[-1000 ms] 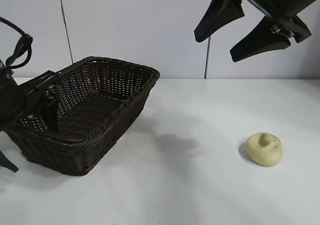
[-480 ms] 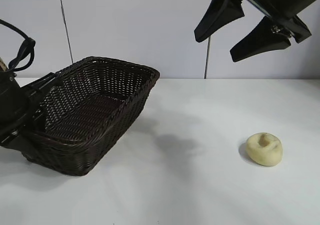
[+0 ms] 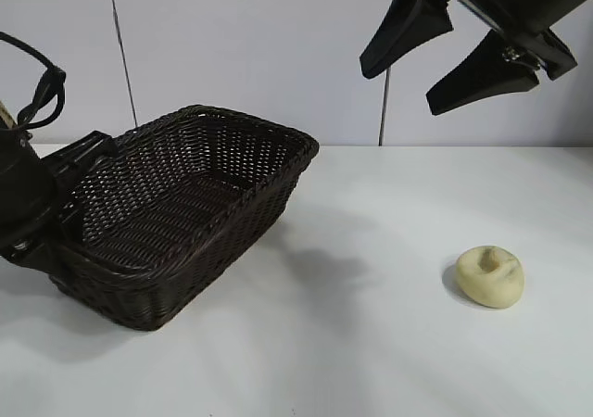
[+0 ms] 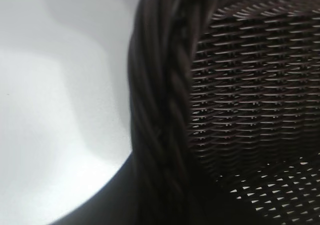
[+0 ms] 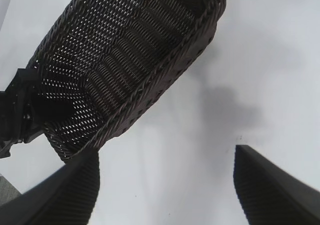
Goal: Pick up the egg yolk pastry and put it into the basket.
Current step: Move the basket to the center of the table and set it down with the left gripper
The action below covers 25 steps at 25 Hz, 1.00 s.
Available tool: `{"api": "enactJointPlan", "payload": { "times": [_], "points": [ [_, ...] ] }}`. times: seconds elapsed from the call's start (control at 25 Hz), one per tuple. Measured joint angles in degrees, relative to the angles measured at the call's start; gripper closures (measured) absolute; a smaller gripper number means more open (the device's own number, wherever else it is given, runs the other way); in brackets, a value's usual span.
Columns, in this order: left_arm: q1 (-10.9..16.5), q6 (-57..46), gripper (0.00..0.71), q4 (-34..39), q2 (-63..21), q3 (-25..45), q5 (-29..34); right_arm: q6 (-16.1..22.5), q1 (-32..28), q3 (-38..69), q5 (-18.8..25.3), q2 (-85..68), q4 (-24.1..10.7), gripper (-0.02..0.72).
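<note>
My left pincer (image 3: 57, 215) sits at the left edge of the exterior view, closed narrow on the near-left rim of the basket (image 3: 232, 171). The left wrist view agrees: the braided rim fills it at close range, running down the middle with the woven wall behind. I judge the rim is pinched, though the fingers themselves are mostly hidden by the wicker.

My right pincer (image 3: 468, 51) hangs at the upper right of the frame, high above the tabletop (image 3: 371, 343), its two dark fingers spread wide and holding nothing. From its own wrist view I see those fingers at the lower corners, with the basket at the upper left and bare white surface between.

The egg yolk pastry (image 3: 489, 275) lies on the tabletop at the lower right, well apart from the basket and below the right pincer, untouched.

As I read it, the step in hand is moving the basket to the right with the left pincer; the pickup is not yet begun. Next I would bring the right pincer down over the pastry and close gently, since it looks soft and rounded, and could squash or roll.
</note>
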Motion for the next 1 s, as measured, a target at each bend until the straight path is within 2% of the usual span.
{"api": "enactJointPlan", "payload": {
  "times": [0.24,0.44,0.68,1.0],
  "points": [
    [0.9,10.21,0.612,-6.82,-0.88,-2.9,3.05,0.0,0.0,0.0,0.06,0.0,0.0,0.164],
    [3.2,18.4,0.612,-10.43,-2.42,-3.84,6.24,0.0,0.0,0.0,0.06,0.0,0.0,0.164],
    [6.2,25.65,0.613,-13.05,-5.05,-4.39,6.86,0.0,0.0,0.0,0.11,0.0,0.0,0.164],
    [8.53,46.18,0.613,-19.58,-5.64,-6.06,8.19,0.22,0.0,0.0,0.18,0.0,0.0,0.164]
  ]
}}
